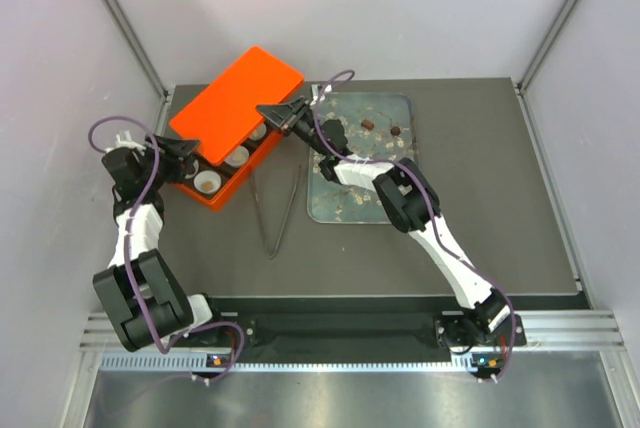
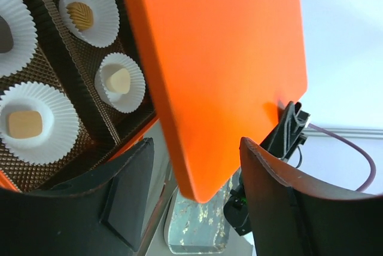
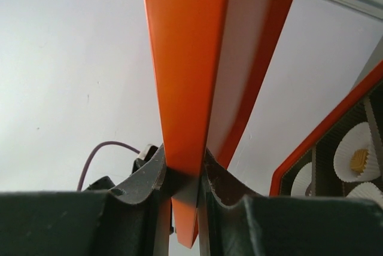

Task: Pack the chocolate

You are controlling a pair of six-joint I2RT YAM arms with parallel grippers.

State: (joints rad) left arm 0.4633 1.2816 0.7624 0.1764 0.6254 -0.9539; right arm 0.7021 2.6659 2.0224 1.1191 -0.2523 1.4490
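Observation:
An orange box (image 1: 214,196) lies at the back left with white paper cups in it. My right gripper (image 1: 283,116) is shut on the middle of a long edge of its orange lid (image 1: 240,96) and holds it tilted over the box; the right wrist view shows the lid's edge (image 3: 191,58) pinched between the jaws (image 3: 184,178). My left gripper (image 1: 185,153) is open at the box's left side, and the lid's corner (image 2: 227,58) hangs between its fingers (image 2: 196,148) without touching. Tan and cream chocolates (image 2: 25,124) (image 2: 119,80) (image 2: 79,14) sit in cups. Dark chocolates (image 1: 368,125) (image 1: 395,130) lie on the glassy tray (image 1: 350,198).
Metal tongs (image 1: 275,218) lie on the dark table between the box and the tray. The tray's blossom print also shows in the left wrist view (image 2: 197,232). White walls and frame posts close in the table's back and sides.

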